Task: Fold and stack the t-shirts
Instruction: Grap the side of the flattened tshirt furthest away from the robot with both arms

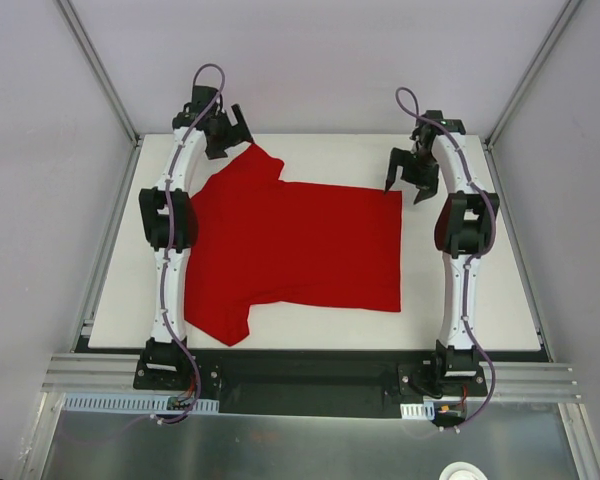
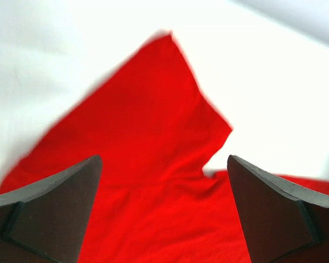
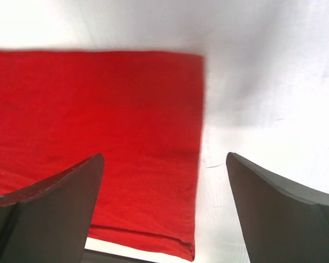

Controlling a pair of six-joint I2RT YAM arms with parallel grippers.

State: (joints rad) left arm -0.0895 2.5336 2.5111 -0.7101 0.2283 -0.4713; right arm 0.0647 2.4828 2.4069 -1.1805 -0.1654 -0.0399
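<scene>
One plain red t-shirt [image 1: 290, 245] lies spread flat on the white table, neck end to the left, hem to the right. My left gripper [image 1: 227, 133] hovers open over the far sleeve [image 2: 148, 115], nothing between its fingers. My right gripper [image 1: 410, 178] hovers open above the far right hem corner [image 3: 194, 252], empty. The right wrist view shows the hem edge [image 3: 200, 126] running between the fingers. The near sleeve [image 1: 223, 322] lies by the left arm's base.
The white table board [image 1: 470, 300] ends at a black strip and metal rail [image 1: 310, 385] at the near edge. Grey walls and frame posts [image 1: 95, 60] enclose the back and sides. Both arms stand along the shirt's left and right sides.
</scene>
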